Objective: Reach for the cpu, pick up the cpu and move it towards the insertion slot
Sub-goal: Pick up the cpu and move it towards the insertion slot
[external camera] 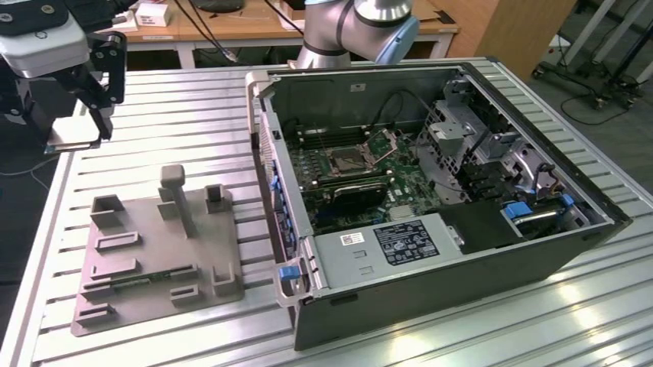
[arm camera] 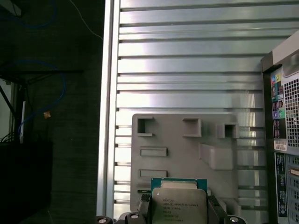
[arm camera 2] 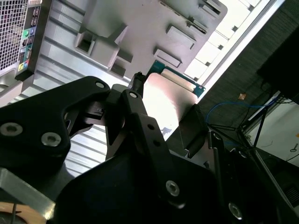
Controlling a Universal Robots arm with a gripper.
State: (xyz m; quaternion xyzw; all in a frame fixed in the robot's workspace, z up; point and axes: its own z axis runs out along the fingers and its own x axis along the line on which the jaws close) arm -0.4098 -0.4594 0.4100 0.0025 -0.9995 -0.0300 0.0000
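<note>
— Silvery-grey metal with a green edge round it: is that the cpu (arm camera: 180, 205)?

— Yes. The gripper (arm camera: 179, 201) has it pinched, with one of the black fingers (arm camera: 145, 205) pressed against each of two opposite edges.

— How does it sit between them?

— Flat, with the metal top facing the first wrist camera. In the second wrist view that bright top spans the gap from one finger to the other.

— Where is it in the wider scene?

— In the exterior view, the gripper and chip hang at about eleven o'clock from the grey tray (external camera: 209, 248), well apart from it. They are near the exterior view's left edge of the slatted metal table (external camera: 183, 115).

— And the insertion slot (external camera: 350, 160)?

— At roughly three o'clock from the gripper, inside the open computer case (external camera: 459, 283) and well away from the chip. Its hinged plate (external camera: 386, 143) stands raised at about one o'clock from the socket, so the dark centre is uncovered.

— Does the chip touch anything besides the fingers?

— Nothing that I can see. How high it hangs above the table I cannot tell.
</note>
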